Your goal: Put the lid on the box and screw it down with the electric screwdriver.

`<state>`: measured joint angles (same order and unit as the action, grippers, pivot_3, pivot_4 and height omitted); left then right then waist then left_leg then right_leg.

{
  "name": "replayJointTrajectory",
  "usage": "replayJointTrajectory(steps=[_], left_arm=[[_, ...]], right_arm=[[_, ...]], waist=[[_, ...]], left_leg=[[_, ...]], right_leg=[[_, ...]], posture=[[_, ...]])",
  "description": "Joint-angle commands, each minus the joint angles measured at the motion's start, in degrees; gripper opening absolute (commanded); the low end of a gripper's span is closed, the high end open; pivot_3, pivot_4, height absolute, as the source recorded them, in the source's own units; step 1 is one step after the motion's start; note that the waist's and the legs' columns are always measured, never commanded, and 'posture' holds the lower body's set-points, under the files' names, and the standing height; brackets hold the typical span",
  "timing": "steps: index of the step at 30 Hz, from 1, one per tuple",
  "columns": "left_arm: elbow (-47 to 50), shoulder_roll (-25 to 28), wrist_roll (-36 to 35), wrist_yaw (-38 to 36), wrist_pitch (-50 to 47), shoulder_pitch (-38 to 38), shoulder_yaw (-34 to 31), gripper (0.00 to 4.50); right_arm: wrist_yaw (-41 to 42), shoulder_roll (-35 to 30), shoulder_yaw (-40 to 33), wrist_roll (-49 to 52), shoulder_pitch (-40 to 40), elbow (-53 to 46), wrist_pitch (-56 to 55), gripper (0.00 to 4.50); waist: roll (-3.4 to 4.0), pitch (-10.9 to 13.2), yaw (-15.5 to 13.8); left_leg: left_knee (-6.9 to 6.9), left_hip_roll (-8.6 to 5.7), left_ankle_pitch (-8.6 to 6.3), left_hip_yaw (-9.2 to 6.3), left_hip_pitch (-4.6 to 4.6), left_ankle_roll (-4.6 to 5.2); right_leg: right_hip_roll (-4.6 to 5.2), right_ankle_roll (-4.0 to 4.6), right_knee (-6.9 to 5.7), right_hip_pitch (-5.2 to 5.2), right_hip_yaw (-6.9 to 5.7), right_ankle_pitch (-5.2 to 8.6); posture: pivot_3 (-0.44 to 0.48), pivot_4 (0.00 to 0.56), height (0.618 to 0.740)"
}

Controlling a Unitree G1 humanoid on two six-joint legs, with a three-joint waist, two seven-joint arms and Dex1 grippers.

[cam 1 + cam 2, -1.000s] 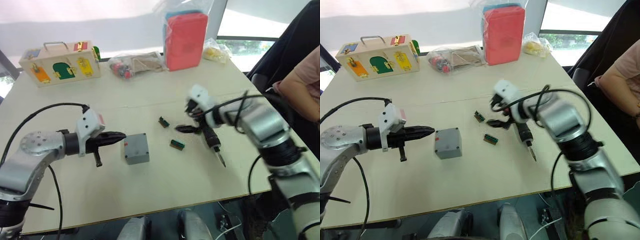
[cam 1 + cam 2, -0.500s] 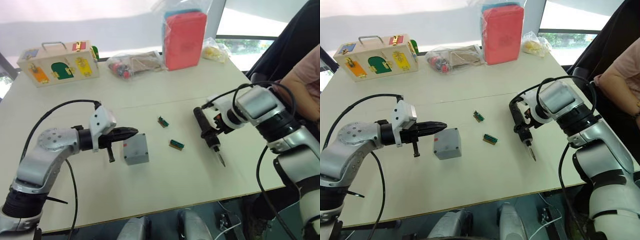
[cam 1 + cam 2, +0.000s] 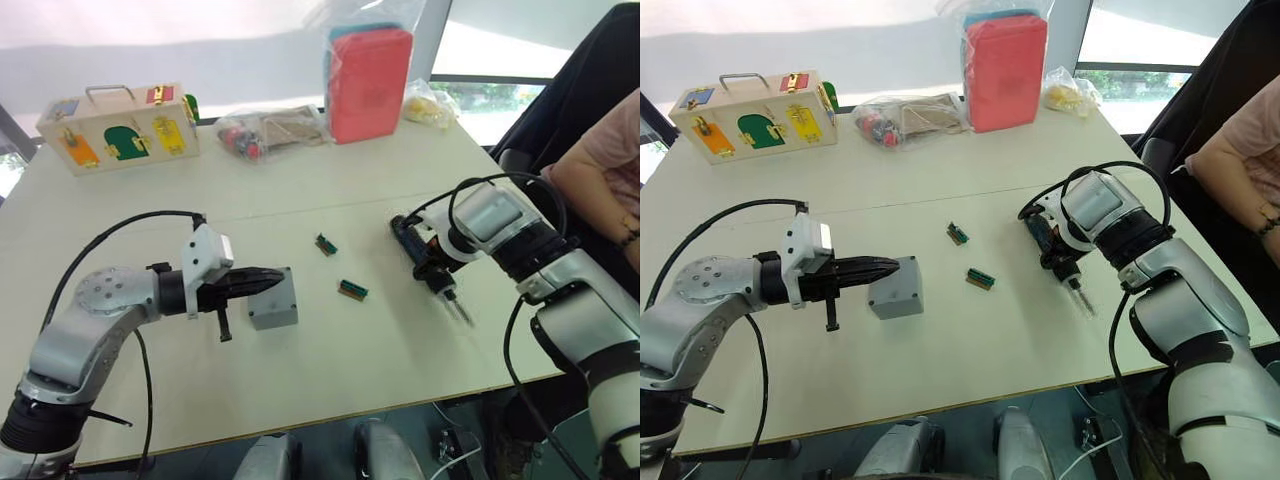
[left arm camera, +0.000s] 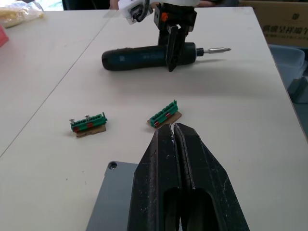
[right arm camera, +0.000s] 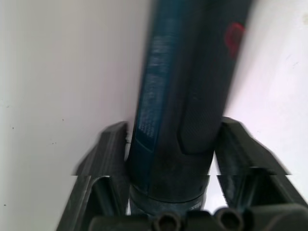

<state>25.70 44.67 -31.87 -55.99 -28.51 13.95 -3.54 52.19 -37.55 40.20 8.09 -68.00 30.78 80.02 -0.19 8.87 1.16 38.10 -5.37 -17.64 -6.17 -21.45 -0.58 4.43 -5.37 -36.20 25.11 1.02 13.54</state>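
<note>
The step in hand is fetching the tool; the right gripper (image 3: 1065, 252) has its fingers clamped round the screwdriver (image 3: 428, 262), right of centre on the table (image 3: 330, 370); the left gripper (image 3: 262, 281), fingers pressed together and empty, hovers over the box (image 3: 274, 299) with its lid at centre; next, I judge, lift the screwdriver and carry its bit to a corner screw.

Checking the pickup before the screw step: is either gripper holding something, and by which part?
The right gripper is closed on the electric screwdriver, fingers on either side of its dark body, toward the bit end. The left gripper is shut with nothing in it, its tips over the box.
</note>
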Motion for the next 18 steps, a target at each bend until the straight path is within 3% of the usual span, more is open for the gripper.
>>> replayJointTrajectory(steps=[1, 5, 9, 10, 13, 18], left_arm=[[0.19, 1.03, 0.03, -0.39, 0.96, 1.24, -1.57, 0.00], [-1.81, 1.86, 0.75, -1.41, 1.87, 1.91, -1.70, 0.00], [-4.17, 2.34, 1.86, -1.74, 2.05, 2.76, -1.19, 0.00], [-5.12, 2.80, 1.62, -2.59, 2.52, 2.24, -2.09, 0.00], [-7.07, 3.76, 3.47, -3.19, 3.07, 2.48, -0.99, 0.00], [-9.39, 4.97, 5.23, -4.93, 4.39, 2.58, -0.68, 0.00]], right_arm=[[-0.75, 0.27, -2.11, -1.28, -1.05, 2.24, -2.04, 1.91], [-1.45, -2.57, -6.42, -1.79, -2.02, -4.89, -5.77, 1.83], [-0.54, -3.85, -14.53, 1.49, -0.58, -15.98, -12.87, 1.83], [-1.35, -2.35, -16.80, 2.62, -0.09, -17.75, -12.37, 1.83], [-5.20, 7.08, -33.49, 10.93, 5.62, -27.90, -26.11, 1.83], [-11.25, 20.82, -41.12, 16.28, 12.58, -36.60, -38.13, 1.83]], waist=[[0.00, 0.00, 0.00], [0.13, 0.08, -0.22], [0.30, 0.18, -0.15], [0.30, 0.18, 0.04], [0.25, 0.16, 0.65], [0.26, 0.18, 1.03]], left_leg=[[0.00, 0.00, 0.00, 0.00, 0.00, 0.00], [0.00, -0.02, 0.00, 0.01, -0.06, 0.00], [0.02, -0.03, 0.04, 0.02, -0.87, -0.06], [0.04, -0.03, 0.07, 0.03, -1.10, -0.11], [-0.03, 0.06, 0.09, 0.01, -1.11, -0.14], [0.08, 0.02, 0.13, 0.01, -1.07, -0.21]], right_leg=[[0.00, 0.00, 0.00, 0.00, 0.00, 0.00], [0.02, 0.00, -0.01, 0.07, 0.01, 0.00], [0.03, -0.01, -0.15, 0.95, 0.01, -0.01], [0.02, -0.01, -0.24, 1.29, 0.02, -0.01], [-0.06, 0.00, -0.25, 1.35, 0.01, -0.01], [-0.03, 0.00, -0.50, 1.32, 0.05, -0.01]], posture=[[0.000, 0.150, 0.740], [0.000, 0.150, 0.740], [0.000, 0.150, 0.740], [0.000, 0.150, 0.740], [0.000, 0.150, 0.740], [0.000, 0.150, 0.740]])
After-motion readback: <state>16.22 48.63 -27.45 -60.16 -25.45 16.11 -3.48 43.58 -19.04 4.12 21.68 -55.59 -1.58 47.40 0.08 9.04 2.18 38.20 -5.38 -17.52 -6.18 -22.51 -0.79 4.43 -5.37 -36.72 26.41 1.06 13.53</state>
